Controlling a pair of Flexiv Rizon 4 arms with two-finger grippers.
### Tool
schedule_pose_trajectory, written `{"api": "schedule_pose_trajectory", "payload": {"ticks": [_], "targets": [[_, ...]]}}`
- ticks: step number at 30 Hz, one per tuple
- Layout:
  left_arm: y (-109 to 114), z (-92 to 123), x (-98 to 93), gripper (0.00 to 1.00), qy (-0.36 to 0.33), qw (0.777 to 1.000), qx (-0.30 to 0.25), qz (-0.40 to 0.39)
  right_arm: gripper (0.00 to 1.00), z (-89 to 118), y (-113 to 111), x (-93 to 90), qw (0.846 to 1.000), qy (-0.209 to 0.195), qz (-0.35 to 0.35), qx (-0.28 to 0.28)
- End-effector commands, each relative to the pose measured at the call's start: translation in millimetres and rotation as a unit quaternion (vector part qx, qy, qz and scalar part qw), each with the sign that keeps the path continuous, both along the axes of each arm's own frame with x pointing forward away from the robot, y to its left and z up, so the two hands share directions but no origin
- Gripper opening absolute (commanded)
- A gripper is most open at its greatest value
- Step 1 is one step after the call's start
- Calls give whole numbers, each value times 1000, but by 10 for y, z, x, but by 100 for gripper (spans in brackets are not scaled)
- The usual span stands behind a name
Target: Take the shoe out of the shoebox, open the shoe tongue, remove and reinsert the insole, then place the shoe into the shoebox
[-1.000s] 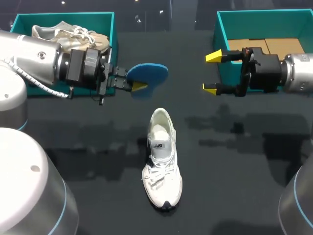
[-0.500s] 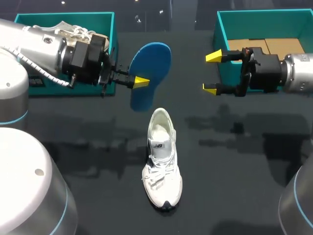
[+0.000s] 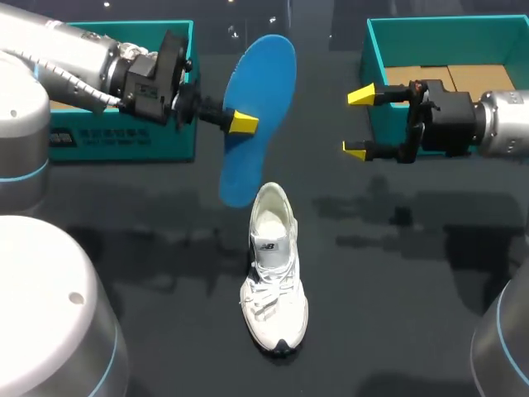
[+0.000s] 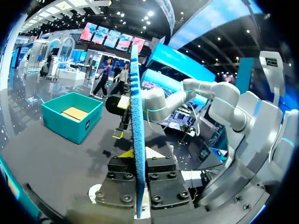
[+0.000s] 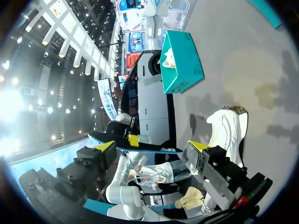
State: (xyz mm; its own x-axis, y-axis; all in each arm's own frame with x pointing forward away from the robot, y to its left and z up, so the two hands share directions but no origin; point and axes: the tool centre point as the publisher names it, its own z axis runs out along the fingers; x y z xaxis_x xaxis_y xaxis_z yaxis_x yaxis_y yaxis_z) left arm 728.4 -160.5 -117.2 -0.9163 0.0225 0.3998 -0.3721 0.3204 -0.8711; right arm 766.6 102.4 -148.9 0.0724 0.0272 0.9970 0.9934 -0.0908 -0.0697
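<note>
Overhead spotlights (image 4: 149, 13) glare hard in both my wrist views — my dark table (image 3: 397, 331) gleams dully, with soft grey shadows lying across it.

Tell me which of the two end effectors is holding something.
The left end effector: it is shut on the blue insole, held above the table. The right end effector is open, with nothing between its fingers.

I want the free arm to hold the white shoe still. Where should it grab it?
Probably the white shoe across its laced middle, from above: it sits upright on its sole and is narrow there, so the right gripper's open fingers can straddle it, leaving the heel opening free for the insole.
</note>
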Motion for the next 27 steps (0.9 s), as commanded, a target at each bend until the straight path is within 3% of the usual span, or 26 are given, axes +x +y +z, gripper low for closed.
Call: {"api": "schedule_pose_trajectory", "payload": {"ticks": [1,10,15,27], "targets": [[-55,38,94,0,178,983,32,31,100,0,6,-6,1000,0,-1,-1],[-135,29,160,0,289,953,49,75,100,0,6,-6,1000,0,-1,-1],[-183,-83,162,0,330,936,54,108,100,0,6,-6,1000,0,-1,-1],[-298,-260,238,0,453,877,45,153,100,0,6,-6,1000,0,-1,-1]]}}
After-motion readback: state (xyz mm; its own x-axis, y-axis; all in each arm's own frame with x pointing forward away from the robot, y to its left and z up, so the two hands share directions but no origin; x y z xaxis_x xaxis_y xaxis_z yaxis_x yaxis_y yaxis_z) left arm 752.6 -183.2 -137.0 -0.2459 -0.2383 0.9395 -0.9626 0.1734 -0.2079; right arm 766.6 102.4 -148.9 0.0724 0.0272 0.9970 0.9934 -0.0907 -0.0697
